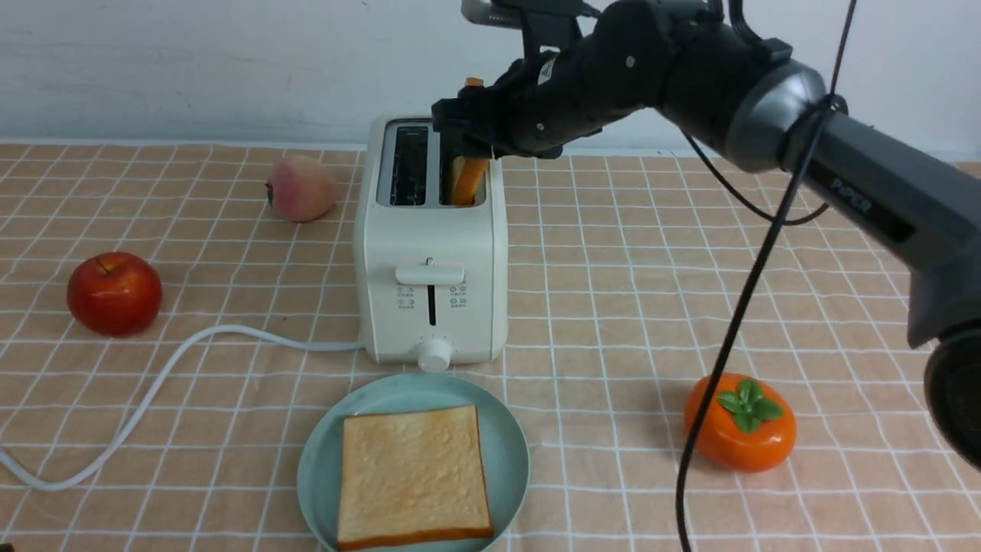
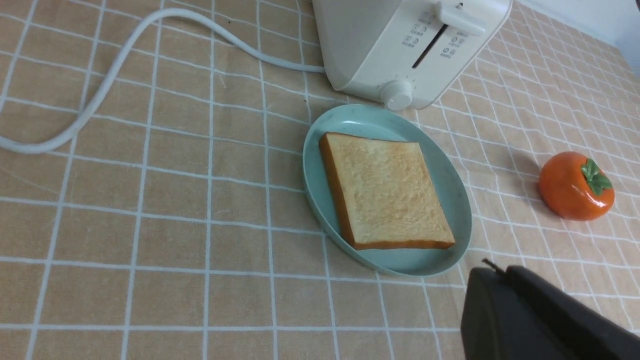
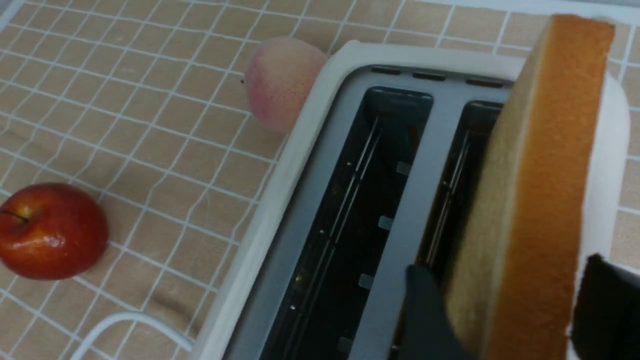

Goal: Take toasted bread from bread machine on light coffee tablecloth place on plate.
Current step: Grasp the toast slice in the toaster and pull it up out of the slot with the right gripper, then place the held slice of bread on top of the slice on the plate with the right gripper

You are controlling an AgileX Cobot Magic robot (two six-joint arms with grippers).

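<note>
- Pale wall runs behind the table, which is covered by the light coffee tablecloth (image 1: 613,307) with its grid of thin white lines.
- The bread machine (image 1: 429,253) stands upright at mid-table, lever and knob facing the near side; its white cord (image 1: 153,383) trails off to the near left.
- The plate (image 1: 506,437) lies just in front of the bread machine, on the near side.
- The first toast slice (image 1: 414,475) lies flat on the plate, filling most of it.
- The second toast slice (image 1: 467,180) stands tilted in the right slot, its upper part above the top; the left slot holds nothing.
- The right gripper (image 3: 515,310) reaches in from the right above the bread machine, its jaws set at a middling width with the second toast slice between them. One finger touches the slice's face; whether both pads press cannot be told.
- The left gripper (image 2: 492,285) is closed, holds nothing and hangs over the cloth near the plate.
- A red apple (image 1: 115,294) sits far left, a peach (image 1: 301,188) just left of the bread machine at the far side, and an orange persimmon (image 1: 739,422) to the near right.
</note>
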